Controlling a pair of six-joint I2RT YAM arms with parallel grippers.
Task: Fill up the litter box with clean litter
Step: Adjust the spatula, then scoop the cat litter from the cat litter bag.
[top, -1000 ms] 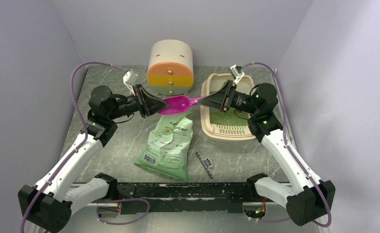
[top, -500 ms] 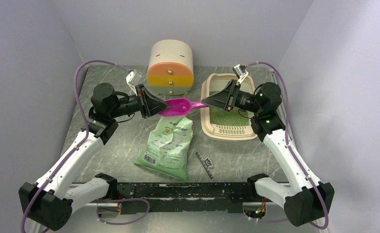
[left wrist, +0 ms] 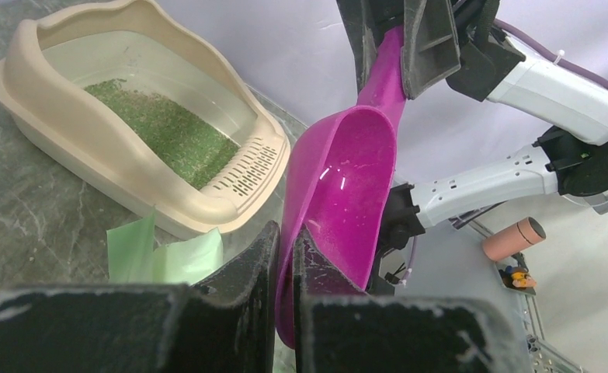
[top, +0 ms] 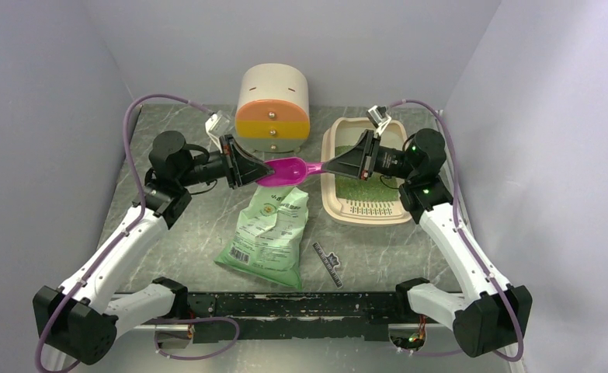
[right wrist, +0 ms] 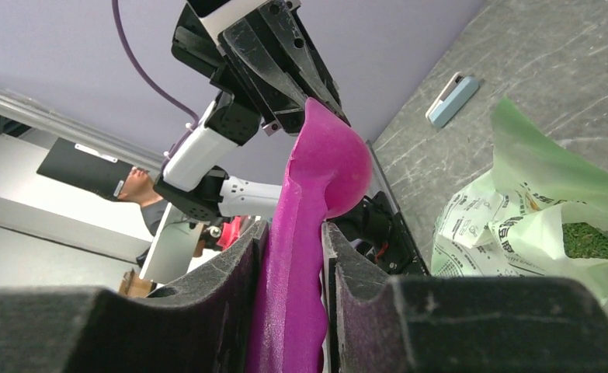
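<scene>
1. Seen from above, a grey marbled desk (top: 192,225) carries everything. With its middle as the clock's centre, the litter box (top: 370,221) sits at 2 o'clock. A round beige-and-orange drawer unit (top: 273,101) stands at 12 o'clock. A green printed bag (top: 269,233) lies flat from the centre toward 6 o'clock.
2. The clean litter (left wrist: 168,132) forms a thin green patch on the litter box floor. It covers only part of the floor, and bare beige shows at the end away from the slotted ledge. More green granules show inside the bag's open mouth.
3. A magenta scoop (top: 283,170) hangs in the air just past the centre toward 12 o'clock, above the bag's top edge. It lies roughly along the 9-to-3 line, bowl toward 9 and handle toward 3. The bowl looks empty.
4. The left end effector (top: 252,169) is clenched on the bowl's wall, one finger inside and one outside. Its fingers are nearly closed, with only the thin plastic between them.
5. The right end effector (top: 333,165) grasps the handle, its narrow gap filled by the flat magenta stem.
6. Holding the scoop at both ends suggests a hand-over between the arms. Which arm will keep it cannot be told. The box looks far from full.
</scene>
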